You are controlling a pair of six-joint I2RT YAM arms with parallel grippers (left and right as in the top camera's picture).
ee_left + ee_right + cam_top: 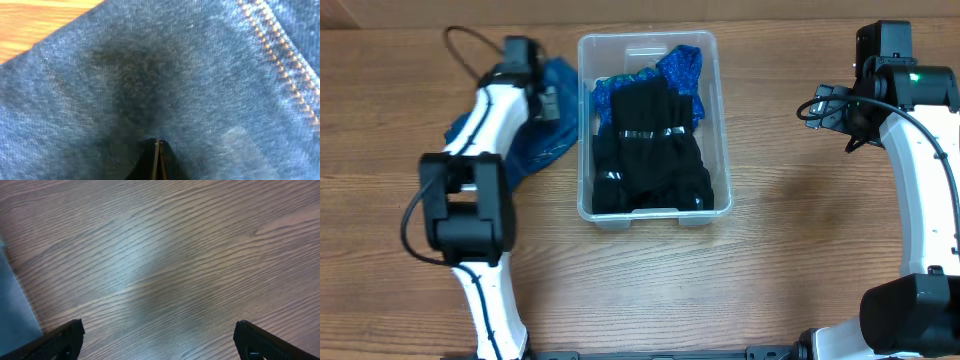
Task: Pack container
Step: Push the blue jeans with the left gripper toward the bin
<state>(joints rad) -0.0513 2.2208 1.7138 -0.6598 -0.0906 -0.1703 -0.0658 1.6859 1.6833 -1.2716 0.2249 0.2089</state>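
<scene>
One clear rectangular plastic container (584, 150) sits central on the wooden tabletop (770, 270), holding black and blue clothes (650, 150).
Left fingers (149, 165) pressed together against blue denim cloth (200, 75); right fingers (62, 340) spread wide above wood.

L wrist view: jeans (150, 75) fill the frame, blurred close to the left gripper (156, 150). Its tips are pressed together and cut off at the bottom edge; can't tell if cloth is pinched btw them. R wrist view: right gripper (157, 335) fingers (65, 337) cropped at bottom. Grey-blue blur (15, 310) left of them, can't ID.
</scene>
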